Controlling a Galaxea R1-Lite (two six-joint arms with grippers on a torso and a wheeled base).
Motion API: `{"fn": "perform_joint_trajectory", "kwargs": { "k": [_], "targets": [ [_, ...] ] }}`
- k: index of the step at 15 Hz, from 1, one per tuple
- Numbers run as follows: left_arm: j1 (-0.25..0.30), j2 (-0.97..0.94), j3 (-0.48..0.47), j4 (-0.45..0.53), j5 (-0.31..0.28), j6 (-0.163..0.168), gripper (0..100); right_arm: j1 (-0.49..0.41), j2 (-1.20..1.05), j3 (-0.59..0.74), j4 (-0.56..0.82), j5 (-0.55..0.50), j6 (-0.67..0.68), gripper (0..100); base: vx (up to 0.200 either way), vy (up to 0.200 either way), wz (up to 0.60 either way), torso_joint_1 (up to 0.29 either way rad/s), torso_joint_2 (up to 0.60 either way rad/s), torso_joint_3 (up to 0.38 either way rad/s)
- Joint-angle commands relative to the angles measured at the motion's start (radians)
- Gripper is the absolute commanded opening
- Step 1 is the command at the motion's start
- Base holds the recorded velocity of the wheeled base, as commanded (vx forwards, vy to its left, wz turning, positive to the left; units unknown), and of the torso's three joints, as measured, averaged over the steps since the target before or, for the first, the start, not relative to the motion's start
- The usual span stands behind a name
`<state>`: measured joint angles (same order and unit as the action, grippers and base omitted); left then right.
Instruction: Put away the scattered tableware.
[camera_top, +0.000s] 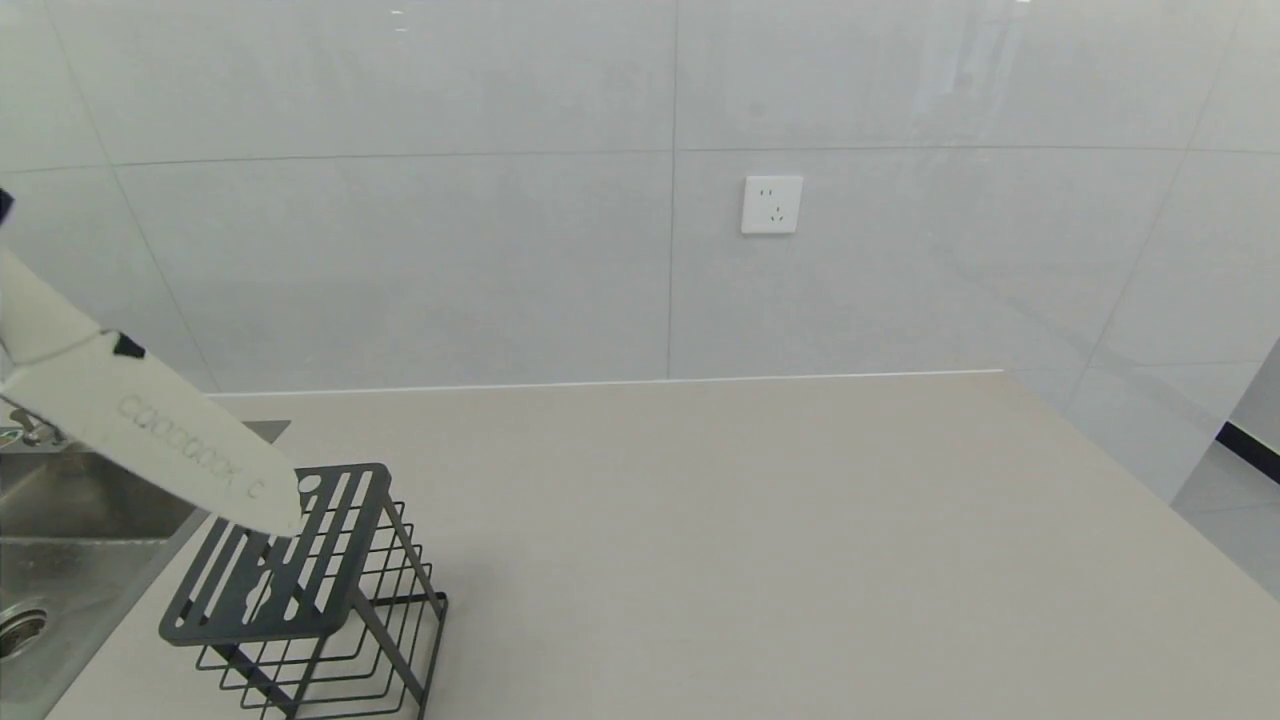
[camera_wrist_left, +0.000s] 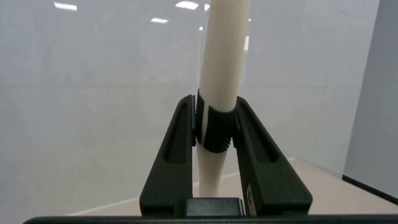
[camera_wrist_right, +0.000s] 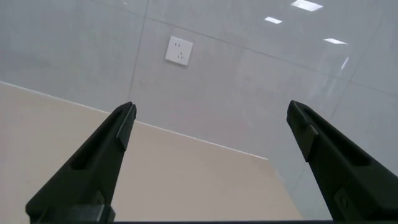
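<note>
Left gripper (camera_wrist_left: 216, 115): fingers pinched on the white handle of the knife (camera_wrist_left: 225, 56), one finger on each side of it. Hold appears firm.

Right gripper (camera_wrist_right: 211, 118): fingers (camera_wrist_right: 93, 168) spread wide, nothing between them. It is held above the counter (camera_wrist_right: 174, 174).

Head view, nearest item: black knife rack (camera_top: 300, 560) at 7 o'clock, standing on the counter (camera_top: 750, 560) close to its near left edge. It has a slotted top plate, tilted, over a wire frame.

The knife (camera_top: 150, 440) enters from 9 o'clock with its white blade angled down toward 4 o'clock. The tip lies over the far left corner of the slotted plate. Whether the tip touches the plate or has entered a slot cannot be determined.

Steel sink (camera_top: 60, 520) at 8 o'clock, set into the counter just beside the rack, partly behind the blade.

Farther back the beige counter runs to the grey tiled wall (camera_top: 400, 250). A white wall socket (camera_top: 771, 204) sits on that wall at about 1 o'clock, well apart from the rack.
</note>
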<state>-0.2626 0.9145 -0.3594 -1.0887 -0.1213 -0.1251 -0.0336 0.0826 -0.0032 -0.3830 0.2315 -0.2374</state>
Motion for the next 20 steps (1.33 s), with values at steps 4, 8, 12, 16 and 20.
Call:
{"fn": "perform_joint_trajectory", "kwargs": {
  "k": [4, 8, 12, 16, 20],
  "targets": [
    [0.008, 0.017, -0.093, 0.081, 0.084, 0.091, 0, 0.012, -0.027, 0.003, 0.320, -0.032, 0.107, 100, 0.000, 0.000, 0.00, 0.000, 0.00, 0.000],
    [0.003, 0.024, -0.093, 0.208, 0.080, 0.107, 0, 0.032, -0.083, 0.003, 0.314, -0.067, 0.148, 100, 0.000, 0.000, 0.00, 0.000, 0.00, 0.000],
    [-0.109, 0.057, -0.095, 0.219, 0.147, 0.113, 0, 0.032, -0.083, 0.003, 0.312, -0.067, 0.152, 100, 0.000, 0.000, 0.00, 0.000, 0.00, 0.000],
    [-0.340, 0.073, -0.119, 0.253, 0.377, 0.163, 0, 0.032, -0.083, 0.003, 0.312, -0.067, 0.155, 100, 0.000, 0.000, 0.00, 0.000, 0.00, 0.000],
    [-0.435, 0.109, -0.132, 0.240, 0.497, 0.234, 0, 0.032, -0.083, 0.003, 0.312, -0.067, 0.155, 100, 0.000, 0.000, 0.00, 0.000, 0.00, 0.000]
  ]
}}
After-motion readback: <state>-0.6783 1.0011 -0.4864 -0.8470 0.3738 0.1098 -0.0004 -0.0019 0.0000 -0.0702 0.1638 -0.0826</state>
